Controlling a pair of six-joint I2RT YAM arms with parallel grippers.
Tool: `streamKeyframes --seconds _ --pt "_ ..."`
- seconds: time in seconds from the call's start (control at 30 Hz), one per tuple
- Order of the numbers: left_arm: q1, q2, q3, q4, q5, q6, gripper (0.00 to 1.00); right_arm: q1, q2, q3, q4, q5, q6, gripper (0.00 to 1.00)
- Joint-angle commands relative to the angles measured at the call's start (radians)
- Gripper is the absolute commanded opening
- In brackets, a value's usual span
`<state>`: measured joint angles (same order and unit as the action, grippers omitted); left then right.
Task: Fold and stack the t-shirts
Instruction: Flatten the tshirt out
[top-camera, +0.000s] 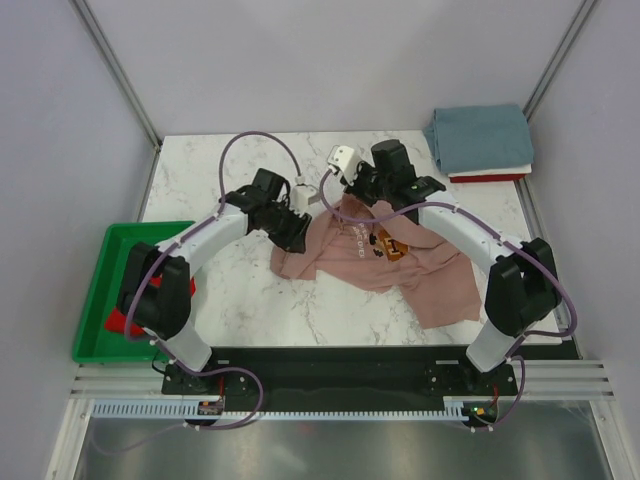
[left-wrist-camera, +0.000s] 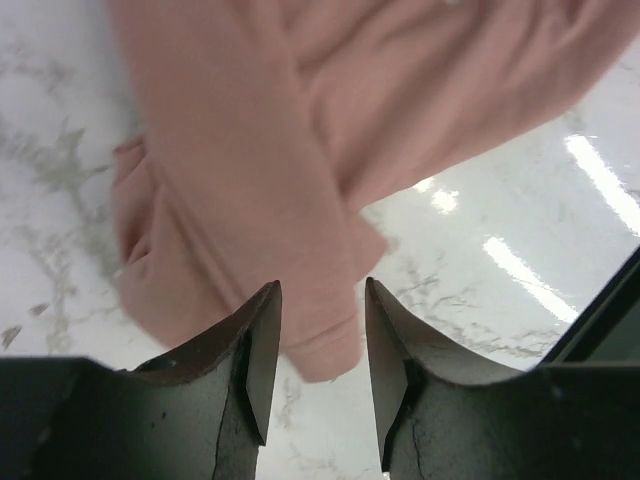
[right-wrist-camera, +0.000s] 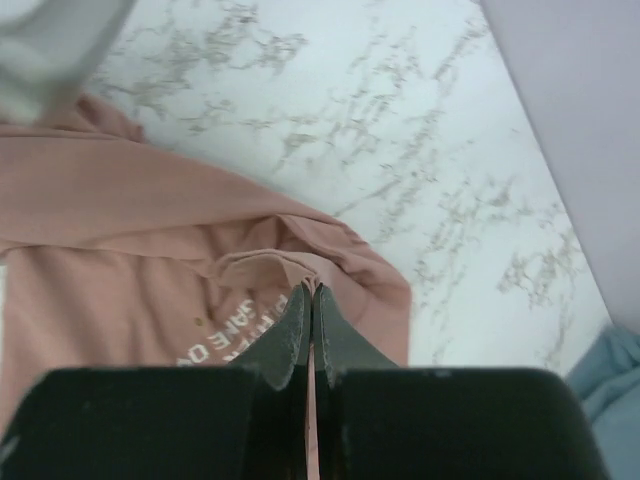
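One white marble table (top-camera: 240, 290), bearing: dusty-pink t-shirt (top-camera: 340, 255), crumpled, centre; grey-blue t-shirt (top-camera: 480, 135) folded atop red t-shirt (top-camera: 490, 177), upper right; green tray (top-camera: 100, 290), left edge.

We look down past the left gripper (left-wrist-camera: 318, 340), whose two dark fingers (left-wrist-camera: 258, 350) rise from the bottom edge with their jaws standing apart. The pink shirt (left-wrist-camera: 300, 150) fills the top and the left, soft and slightly blurred, in broad folds. One rounded fold of it reaches down into the gap between the fingertips; we cannot tell whether either finger touches it. Around the cloth we see the white marble table (left-wrist-camera: 480, 290) with grey veins and bright streaks of reflected light on the right. A dark edge (left-wrist-camera: 610, 320) cuts the lower right corner.
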<state>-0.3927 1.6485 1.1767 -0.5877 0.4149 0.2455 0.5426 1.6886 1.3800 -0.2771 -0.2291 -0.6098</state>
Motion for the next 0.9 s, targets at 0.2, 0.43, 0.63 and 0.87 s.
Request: streamKeyframes --seconds 0.2,0.43,0.63,0.87 --pt "-0.176 0.073 0.092 -0.046 -0.022 -0.061 0.35 -0.038 0.022 0.045 -0.076 0.085 0.012 0.0" --pt "-0.222 0.082 0.047 -0.061 -0.039 -0.052 0.35 -0.046 0.023 0.047 -0.083 0.076 -0.038 0.0" --pt "-0.236 0.158 0.06 -0.086 -0.073 -0.038 0.36 -0.056 0.037 0.071 -0.079 0.06 -0.041 0.0" --pt "-0.238 0.22 0.067 -0.098 -0.134 -0.04 0.41 -0.062 0.052 0.088 -0.071 0.048 -0.036 0.0"
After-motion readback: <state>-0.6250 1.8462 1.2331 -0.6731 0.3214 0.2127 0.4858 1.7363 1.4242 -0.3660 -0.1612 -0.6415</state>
